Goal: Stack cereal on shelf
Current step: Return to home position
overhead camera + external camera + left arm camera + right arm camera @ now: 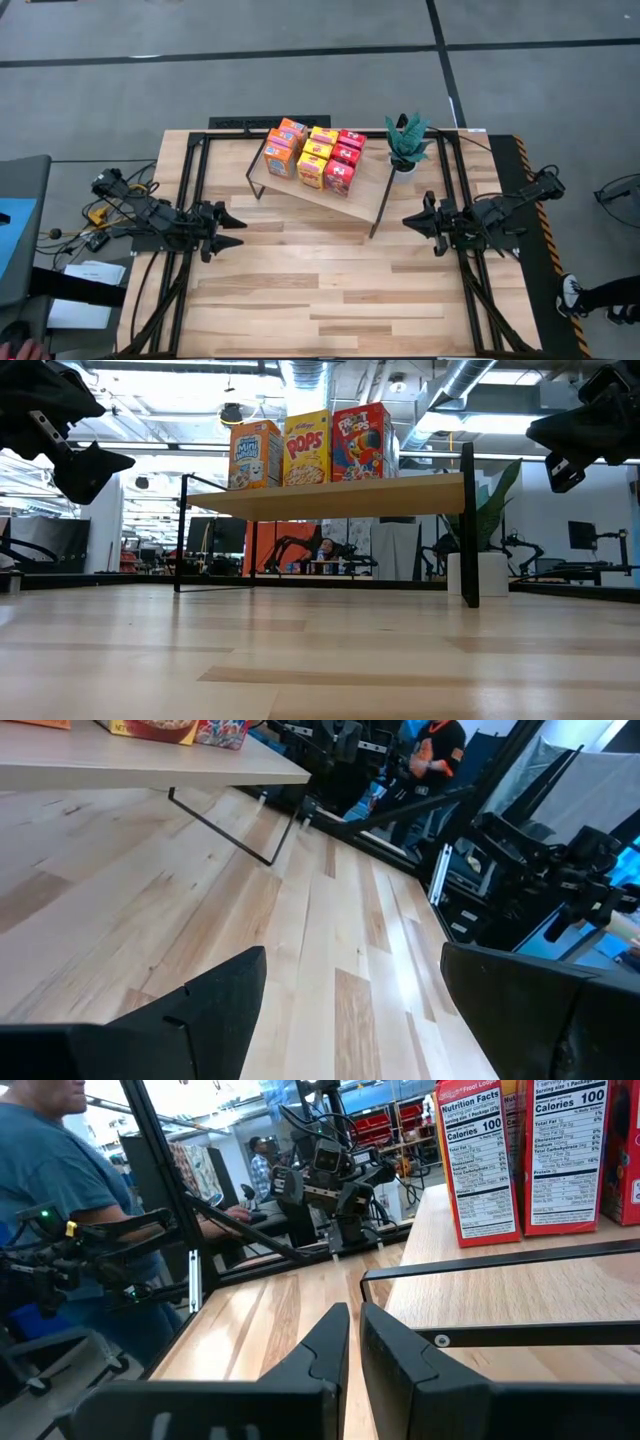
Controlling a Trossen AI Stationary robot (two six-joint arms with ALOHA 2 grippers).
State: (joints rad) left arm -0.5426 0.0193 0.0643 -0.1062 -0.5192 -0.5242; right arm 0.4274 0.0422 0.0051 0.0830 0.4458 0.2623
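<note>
1. The left gripper [240, 231] hangs above the tabletop [300, 290] at the left, its fingers spread wide and holding nothing.
2. The cereal [315, 155] stands on the shelf [365, 195] in orange, yellow and red columns, seemingly nine boxes packed together.
3. A potted plant [407, 140] stands just beside the shelf's right end.
4. The right gripper [408, 221] hangs at the right, its fingers drawn together and empty.

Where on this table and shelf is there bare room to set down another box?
Free: the end of the shelf nearest the plant, beside the cereal boxes; and the tabletop in front of it, between the left gripper and right gripper. Crowded: the shelf's other end, where boxes stand packed together.
</note>
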